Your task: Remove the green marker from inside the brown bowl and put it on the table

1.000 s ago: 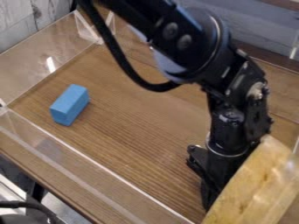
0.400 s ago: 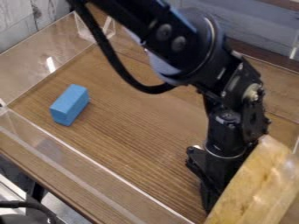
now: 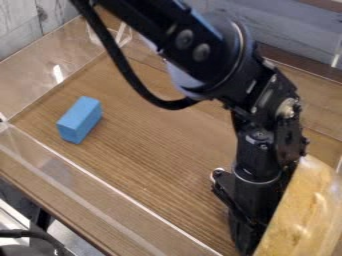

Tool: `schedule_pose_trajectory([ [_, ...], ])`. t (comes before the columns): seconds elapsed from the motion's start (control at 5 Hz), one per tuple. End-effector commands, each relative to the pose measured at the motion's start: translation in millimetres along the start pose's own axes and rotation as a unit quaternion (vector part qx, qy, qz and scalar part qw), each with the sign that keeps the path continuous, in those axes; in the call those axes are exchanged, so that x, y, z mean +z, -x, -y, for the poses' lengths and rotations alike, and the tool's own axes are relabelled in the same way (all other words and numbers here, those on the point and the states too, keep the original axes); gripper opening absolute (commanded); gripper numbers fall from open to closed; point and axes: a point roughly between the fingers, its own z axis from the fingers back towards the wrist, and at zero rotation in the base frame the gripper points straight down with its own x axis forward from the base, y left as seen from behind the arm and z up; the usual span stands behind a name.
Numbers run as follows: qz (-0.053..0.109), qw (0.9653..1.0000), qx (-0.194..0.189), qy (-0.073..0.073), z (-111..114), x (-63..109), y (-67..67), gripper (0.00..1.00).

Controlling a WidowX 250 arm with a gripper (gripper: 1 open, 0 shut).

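Wood-grain tabletop [image 3: 147, 150]: black gripper [image 3: 245, 222] clamped shut low beside round light-brown wooden bowl [image 3: 305, 215]; green marker unseen. Likely grasp step; next, lift clear.

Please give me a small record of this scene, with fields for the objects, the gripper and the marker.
table: brown wood-grain top, clear low walls
blue block: lies on the table, left side, apart from the arm
brown bowl: lower right corner, partly cut off by the frame
gripper: points down at the bowl's left edge, shut; fingertips hidden
green marker: not visible in this view
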Motion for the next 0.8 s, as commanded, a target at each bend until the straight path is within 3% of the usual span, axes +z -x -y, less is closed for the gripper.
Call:
schedule_pose_trajectory([
  [0.0,0.007,0.9998,-0.018,0.000,4,6.4,0.5,0.00],
  [0.6,-0.001,0.9993,-0.035,-0.009,-1,17.6,-4.3,0.00],
])
